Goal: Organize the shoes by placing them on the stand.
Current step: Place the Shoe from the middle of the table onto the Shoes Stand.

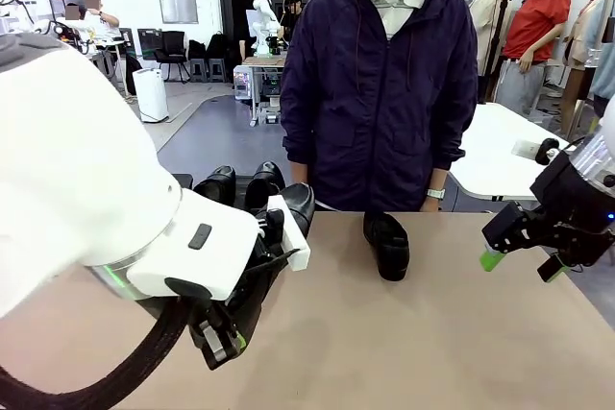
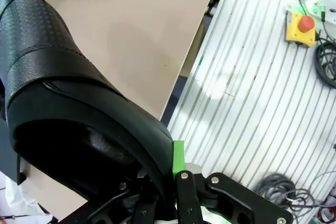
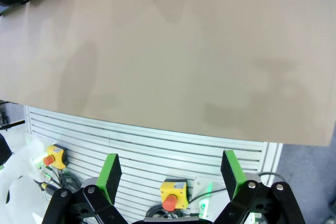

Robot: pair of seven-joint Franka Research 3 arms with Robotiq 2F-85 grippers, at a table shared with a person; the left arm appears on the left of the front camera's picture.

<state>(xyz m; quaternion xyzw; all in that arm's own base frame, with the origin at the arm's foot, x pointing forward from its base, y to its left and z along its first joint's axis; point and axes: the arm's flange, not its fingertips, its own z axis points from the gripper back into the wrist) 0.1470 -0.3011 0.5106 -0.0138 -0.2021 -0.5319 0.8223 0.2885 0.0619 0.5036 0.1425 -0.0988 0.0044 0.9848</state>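
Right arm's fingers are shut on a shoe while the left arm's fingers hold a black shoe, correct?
No: the right wrist view shows the right arm's fingers open and empty. The left arm's fingers do hold a black shoe.

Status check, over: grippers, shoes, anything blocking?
Left gripper shut on a shoe. Right gripper open, empty, near table edge. Second shoe lies mid-table. Person stands at far edge.
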